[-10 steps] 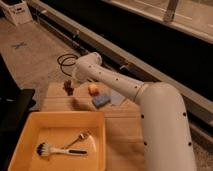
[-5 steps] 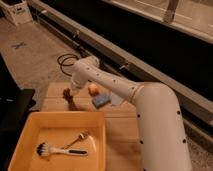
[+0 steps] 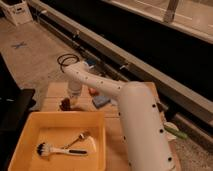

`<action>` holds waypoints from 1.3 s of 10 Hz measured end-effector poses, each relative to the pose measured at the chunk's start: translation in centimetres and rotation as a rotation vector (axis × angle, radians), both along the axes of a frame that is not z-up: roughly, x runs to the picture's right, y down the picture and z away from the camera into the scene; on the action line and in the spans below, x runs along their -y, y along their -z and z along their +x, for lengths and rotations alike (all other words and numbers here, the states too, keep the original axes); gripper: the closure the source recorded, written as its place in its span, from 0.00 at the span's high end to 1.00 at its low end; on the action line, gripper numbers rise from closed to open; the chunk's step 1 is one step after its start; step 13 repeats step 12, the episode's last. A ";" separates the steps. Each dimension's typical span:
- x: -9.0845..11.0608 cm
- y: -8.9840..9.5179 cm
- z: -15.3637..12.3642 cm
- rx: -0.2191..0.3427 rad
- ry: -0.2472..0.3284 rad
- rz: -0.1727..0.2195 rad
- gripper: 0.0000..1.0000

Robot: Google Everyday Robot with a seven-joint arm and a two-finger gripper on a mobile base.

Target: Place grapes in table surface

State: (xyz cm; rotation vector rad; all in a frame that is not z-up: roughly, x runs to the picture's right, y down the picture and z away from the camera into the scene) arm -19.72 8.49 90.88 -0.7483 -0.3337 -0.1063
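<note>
The grapes (image 3: 65, 104), a small dark bunch, are low over the light-brown wooden table surface (image 3: 52, 92), just beyond the far edge of the yellow tray; whether they rest on the wood I cannot tell. My gripper (image 3: 73, 101) hangs down from the white arm right beside and above the grapes, at the table's left part. Part of the grapes is hidden by the gripper.
A yellow plastic tray (image 3: 20, 135) fills the near left and holds a white brush (image 3: 55, 150) and a fork (image 3: 80, 137). An orange cube (image 3: 92, 91) and a blue block (image 3: 100, 101) lie right of the gripper. A dark object (image 3: 15, 107) stands left of the table.
The gripper has come down toward the table with the grapes, which now sit lower, next to the tray's far edge. The cube and the block have not moved.
</note>
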 end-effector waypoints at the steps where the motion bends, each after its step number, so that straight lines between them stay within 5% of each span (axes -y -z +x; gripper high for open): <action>1: -0.2 -0.4 0.7 -0.028 0.008 -0.014 0.38; 4: 0.4 -0.9 1.6 -0.073 -0.017 -0.013 0.68; 6: 0.8 -1.1 2.1 -0.092 -0.031 -0.011 0.80; 13: 0.8 -1.1 2.1 -0.091 -0.032 -0.011 0.80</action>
